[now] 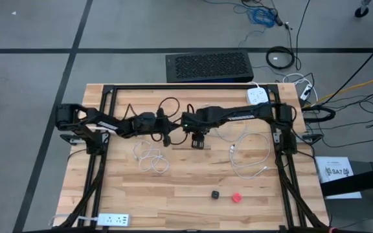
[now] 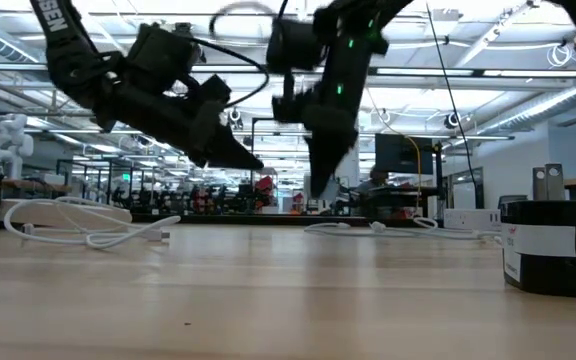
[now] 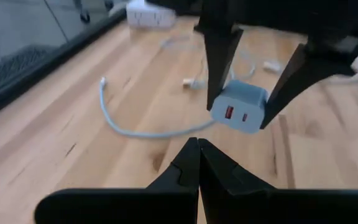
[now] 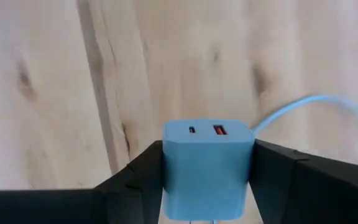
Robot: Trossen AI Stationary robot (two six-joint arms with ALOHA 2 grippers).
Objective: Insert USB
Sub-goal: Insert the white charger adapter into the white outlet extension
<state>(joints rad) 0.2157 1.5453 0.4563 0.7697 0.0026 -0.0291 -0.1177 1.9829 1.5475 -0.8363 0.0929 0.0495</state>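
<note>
High view: pale wooden slatted table; right gripper and left gripper near its centre, a coiled white cable just beside them.

Left wrist view: left gripper clenched, empty, facing the small light-blue plastic USB charger block.

Right wrist view: right gripper grasping the charger block by its sides, above the table; a light-blue cable lies near.

Grey floor with dark seams — ceiling strip lights overhead.
</note>
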